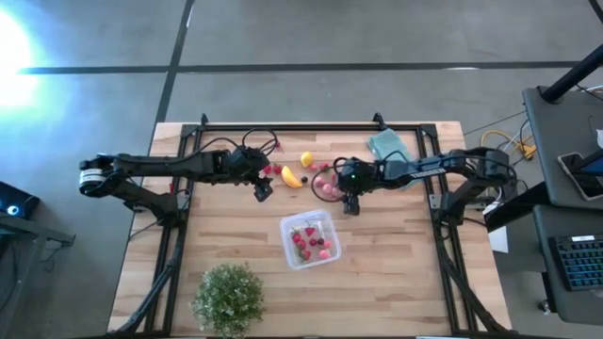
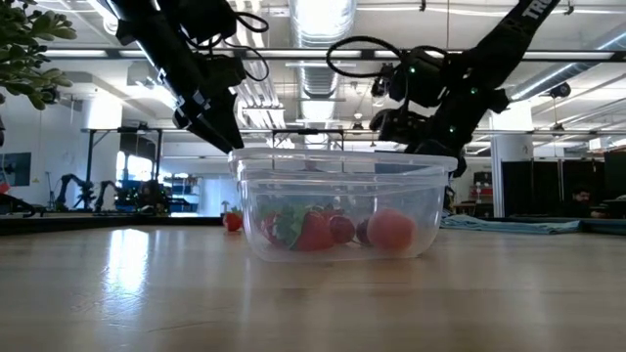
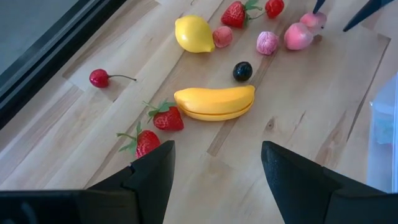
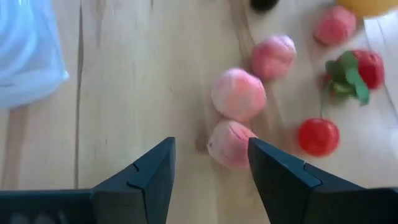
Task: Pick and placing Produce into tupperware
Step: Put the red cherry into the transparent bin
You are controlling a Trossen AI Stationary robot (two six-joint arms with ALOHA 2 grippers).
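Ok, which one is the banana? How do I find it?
Look at the wooden table from above and find the bare patch between the two robot arms, behind the clear tupperware. The banana lies there beside the round lemon. It is the only long, curved yellow piece among small red and pink fruits.

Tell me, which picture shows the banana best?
The left wrist view: the banana lies whole and close on the wood. The high view shows it as a small orange sliver. The low and right wrist views don't show it clearly.

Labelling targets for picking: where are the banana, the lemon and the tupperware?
banana (image 3: 214, 101), left wrist view, middle of its yellow body.
lemon (image 3: 194, 33), left wrist view, centre of its rind.
tupperware (image 1: 285, 229), high view, its left rim.
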